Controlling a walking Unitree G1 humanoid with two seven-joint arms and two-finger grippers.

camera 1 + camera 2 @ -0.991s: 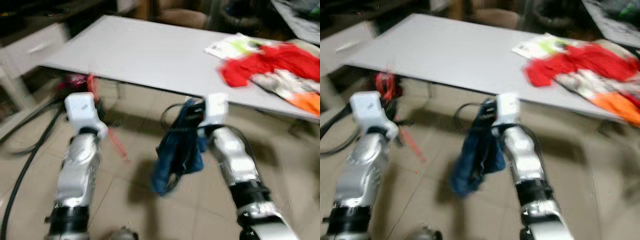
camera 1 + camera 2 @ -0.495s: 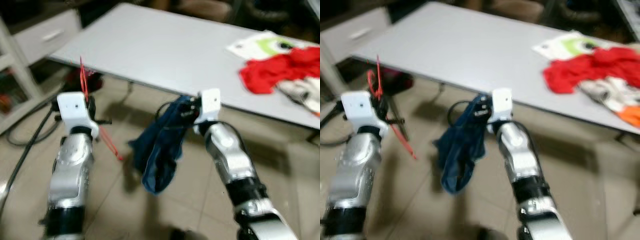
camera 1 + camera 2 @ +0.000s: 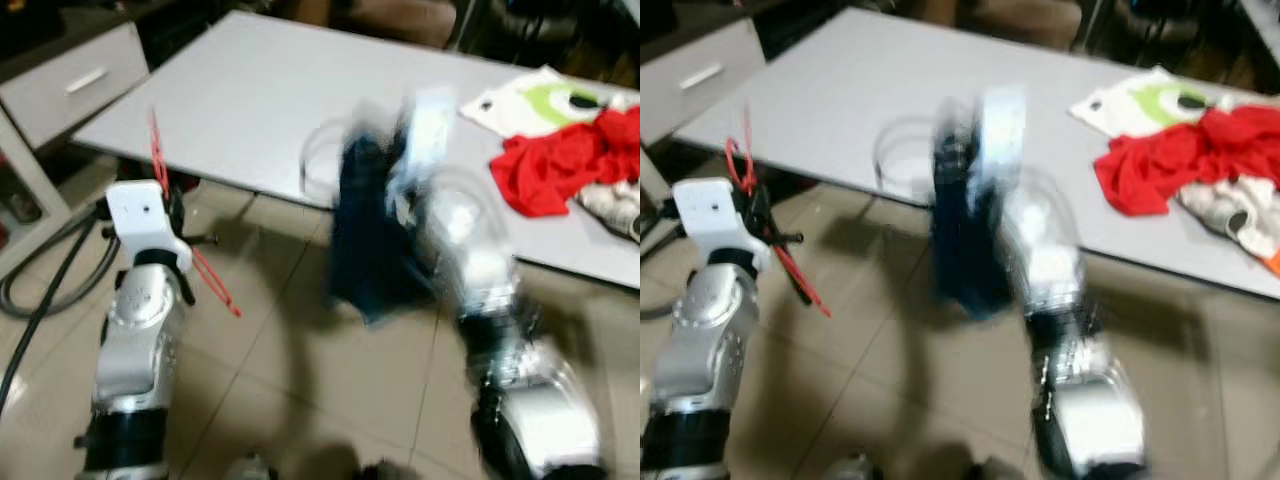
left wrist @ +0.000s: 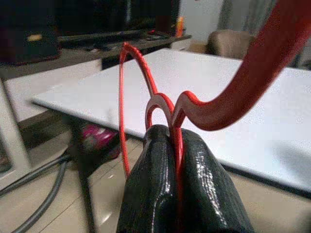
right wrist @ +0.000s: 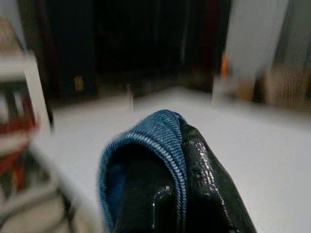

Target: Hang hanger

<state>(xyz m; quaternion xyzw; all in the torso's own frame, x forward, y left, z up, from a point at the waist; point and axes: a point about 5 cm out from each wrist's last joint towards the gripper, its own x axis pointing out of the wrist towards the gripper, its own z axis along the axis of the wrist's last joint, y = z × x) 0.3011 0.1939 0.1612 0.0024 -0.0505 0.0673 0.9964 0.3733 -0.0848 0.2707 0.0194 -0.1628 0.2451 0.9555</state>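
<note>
Nearest, at the lower left of the left eye view, the left gripper has its two black fingers pressed together on a red hanger, whose thin hook rises above the wrist and whose bar slants down past it over the tiled floor. Right of centre, the right arm is smeared with motion blur; the right gripper is clamped on a dark blue denim garment, which hangs in front of the near edge of the white table. Further back, toward the upper right, a red cloth lies crumpled on the table with a white and green garment just behind it. At the upper left stands a white drawer unit.
</note>
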